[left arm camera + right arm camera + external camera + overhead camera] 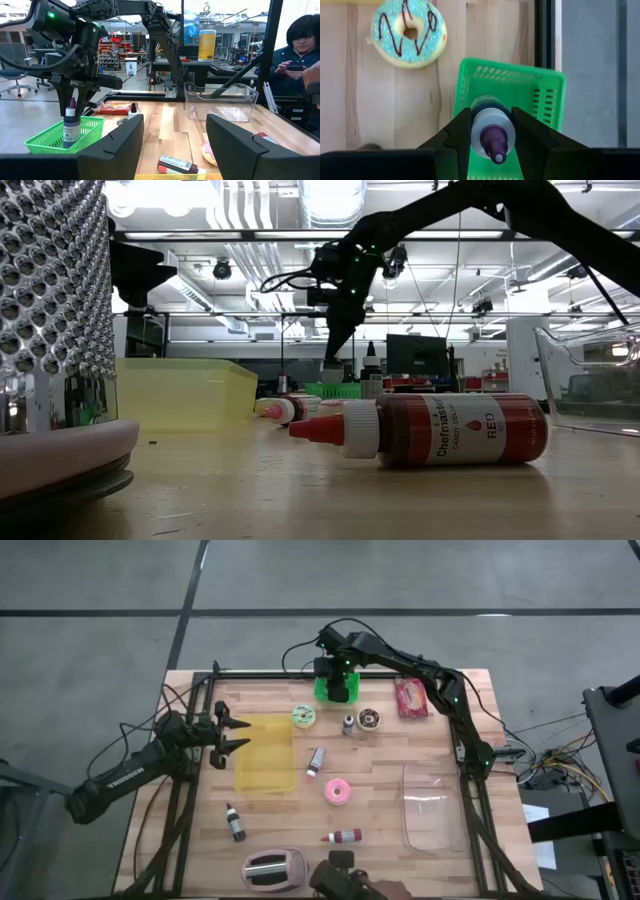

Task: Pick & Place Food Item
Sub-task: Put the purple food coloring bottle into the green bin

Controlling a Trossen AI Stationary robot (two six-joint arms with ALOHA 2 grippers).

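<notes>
My right gripper (492, 136) is shut on a small dark bottle with a purple tip (71, 129), over the green mesh basket (520, 90) at the table's far edge. The bottle's lower part is inside the basket (55, 137). In the high view that gripper (338, 680) covers the bottle. My left gripper (175, 135) waits open and level at the table's left side (238, 736), beside the yellow bin (265, 752), touching nothing. My right gripper pinches the bottle's top end, at the pale collar under the purple tip (479, 131), between its two fingers. The fingers (64, 97) come steeply from above, pointing down. The bottle hangs upright inside the basket; I cannot tell whether its bottom rests on the basket floor.
A teal donut (409, 32) lies near the basket, with a chocolate donut (370, 719) and a red packet (411, 698) to the right. A pink donut (338, 791), a red bottle (430, 430), a clear tub (434, 805) and a grater (273, 868) lie nearer. A person (300, 45) sits beyond the table.
</notes>
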